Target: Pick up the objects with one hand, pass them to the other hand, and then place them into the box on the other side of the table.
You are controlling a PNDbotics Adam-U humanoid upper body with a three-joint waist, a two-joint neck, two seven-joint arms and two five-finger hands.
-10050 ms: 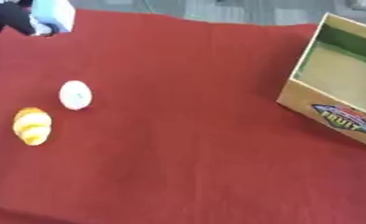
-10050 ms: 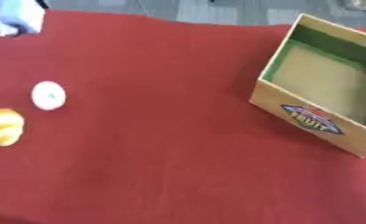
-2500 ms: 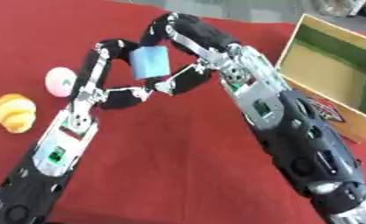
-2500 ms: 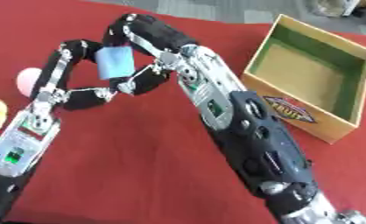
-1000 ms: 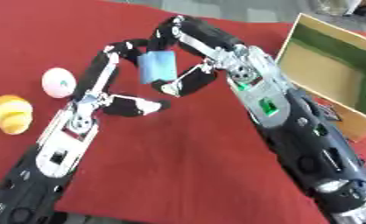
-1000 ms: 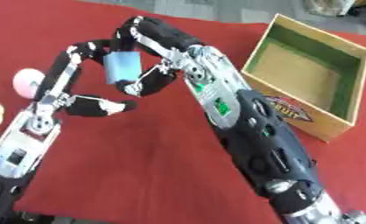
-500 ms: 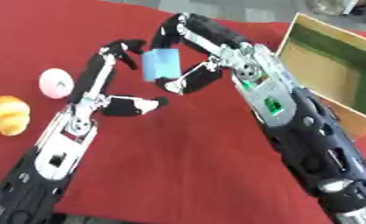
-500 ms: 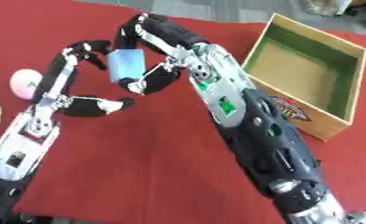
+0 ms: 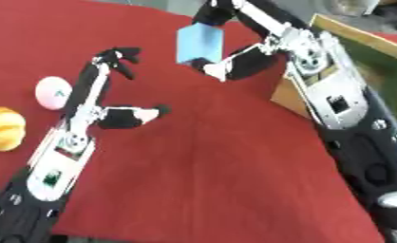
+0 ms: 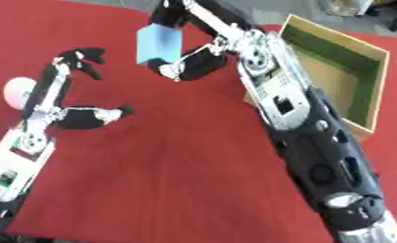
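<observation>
I see the blue block (image 9: 198,43) pinched in my right robot hand (image 9: 227,61), raised over the red worktop (image 9: 202,166) at nine o'clock of the box (image 10: 343,71). My left robot hand (image 9: 110,90) hangs apart with fingers spread, at eight o'clock of the block. The box's far corner is cut off.

Blue block (image 9: 198,43) passed: right hand (image 9: 235,64) holds, left hand (image 9: 110,90) released.

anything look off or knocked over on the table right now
Nothing stands out. The right hand holds the blue block above the red cloth, the left hand is open and empty, and the box sits upright.
</observation>
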